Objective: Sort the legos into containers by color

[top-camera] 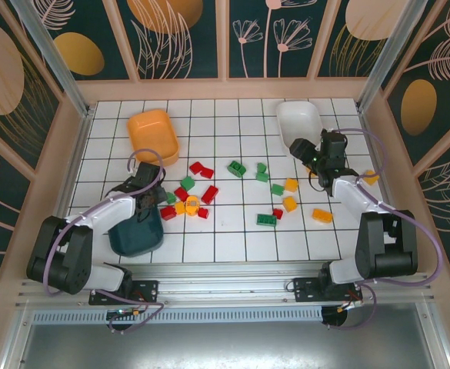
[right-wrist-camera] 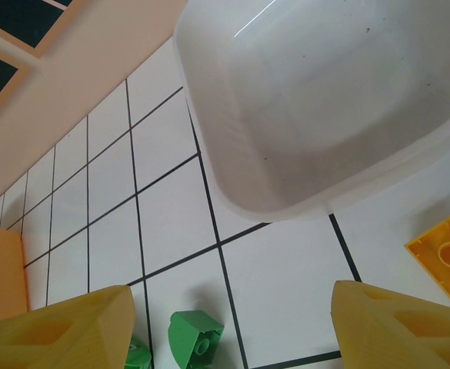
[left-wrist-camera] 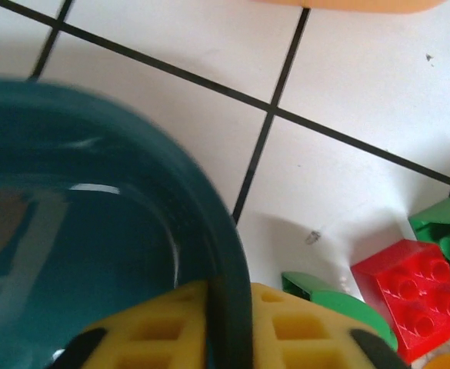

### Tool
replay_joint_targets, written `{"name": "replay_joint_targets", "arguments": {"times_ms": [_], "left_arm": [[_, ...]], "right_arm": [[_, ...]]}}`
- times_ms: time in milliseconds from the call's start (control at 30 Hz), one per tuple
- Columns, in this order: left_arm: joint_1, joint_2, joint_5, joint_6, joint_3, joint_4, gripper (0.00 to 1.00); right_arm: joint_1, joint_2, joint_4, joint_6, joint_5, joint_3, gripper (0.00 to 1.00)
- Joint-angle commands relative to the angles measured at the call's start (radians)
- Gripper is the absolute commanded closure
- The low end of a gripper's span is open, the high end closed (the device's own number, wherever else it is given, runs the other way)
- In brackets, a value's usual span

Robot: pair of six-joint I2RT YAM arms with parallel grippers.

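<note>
Beside the teal tub (top-camera: 135,234), on its side toward the right arm, the legos (top-camera: 209,194) lie scattered over the tiles (top-camera: 232,238), with red, green and orange-yellow mixed together. Nearest the teal tub's rim are a red brick (left-wrist-camera: 413,296) and a green brick (left-wrist-camera: 448,231). The left gripper (left-wrist-camera: 231,334) straddles that rim, one yellow finger inside the tub and one outside, and as far as the wrist view shows the jaws are closed on the wall. Well across from the teal tub, the right gripper (right-wrist-camera: 228,330) hangs just short of the white tub (right-wrist-camera: 325,92), its jaws wide apart with nothing between them. The orange tub (top-camera: 154,132) sits beyond the teal tub, toward the back wall. I judge the bricks light, stiff and smooth, so likely to slip or skitter, and best pinched across two flat side walls rather than over the studs. The teal tub looks thin and light, so a hold on its rim may tilt or flex it
</note>
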Motion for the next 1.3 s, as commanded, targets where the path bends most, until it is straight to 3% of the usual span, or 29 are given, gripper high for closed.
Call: {"name": "replay_joint_targets", "arguments": {"times_ms": [0, 100, 267, 400, 500, 700, 967, 1067, 1267], "left_arm": [[-0.006, 0.002, -0.061, 0.039, 0.031, -0.053, 0.93], [-0.006, -0.006, -0.086, 0.052, 0.046, -0.076, 1.0], [-0.049, -0.045, -0.142, 0.051, 0.123, -0.167, 1.0], [-0.142, -0.065, -0.191, 0.056, 0.287, -0.259, 1.0], [-0.178, 0.008, -0.181, 0.094, 0.479, -0.273, 1.0], [-0.195, 0.373, -0.092, 0.19, 0.976, -0.275, 1.0], [-0.194, 0.985, -0.003, 0.294, 1.828, -0.411, 1.0], [-0.195, 1.081, 0.006, 0.293, 1.885, -0.353, 1.0], [-0.194, 1.082, 0.027, 0.263, 1.701, -0.173, 1.0]], "right_arm": [[0.001, -0.03, -0.009, -0.02, 0.019, -0.013, 0.31], [0.0, -0.032, -0.01, -0.02, 0.014, -0.008, 0.31], [0.0, -0.039, -0.012, -0.024, 0.012, -0.004, 0.31], [-0.002, -0.041, -0.014, -0.028, 0.006, 0.007, 0.31], [-0.009, -0.042, -0.024, -0.036, 0.005, 0.028, 0.31], [-0.049, -0.04, -0.028, -0.043, 0.011, 0.063, 0.31], [-0.093, -0.032, -0.027, -0.046, 0.005, 0.072, 0.31], [-0.105, -0.035, -0.027, -0.049, -0.004, 0.061, 0.31], [-0.114, -0.041, -0.042, -0.074, 0.004, 0.05, 0.31]]}}
